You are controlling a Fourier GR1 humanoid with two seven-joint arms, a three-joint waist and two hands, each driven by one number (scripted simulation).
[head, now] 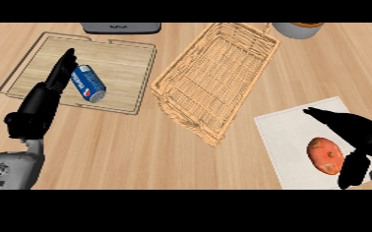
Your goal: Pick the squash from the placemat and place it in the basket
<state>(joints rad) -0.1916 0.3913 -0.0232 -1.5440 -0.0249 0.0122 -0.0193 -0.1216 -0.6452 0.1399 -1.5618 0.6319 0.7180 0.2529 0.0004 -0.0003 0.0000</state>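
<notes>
Bracketing the squash (325,156) at lower right, the right hand (354,137) spreads wide, thumb above, fingers beside it, nothing held. Its long axis runs up-down on the placemat (291,142). Basket (218,69) lies upper centre; left hand (51,91) rests open, far left.

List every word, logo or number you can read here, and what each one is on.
Can: blue, with a red, white and blue round logo and white lettering, too blurred to read.
Grey appliance at the counter's far edge: a small dark mark on its front, too small to read.
Basket, placemat, squash, tray: no text.
</notes>
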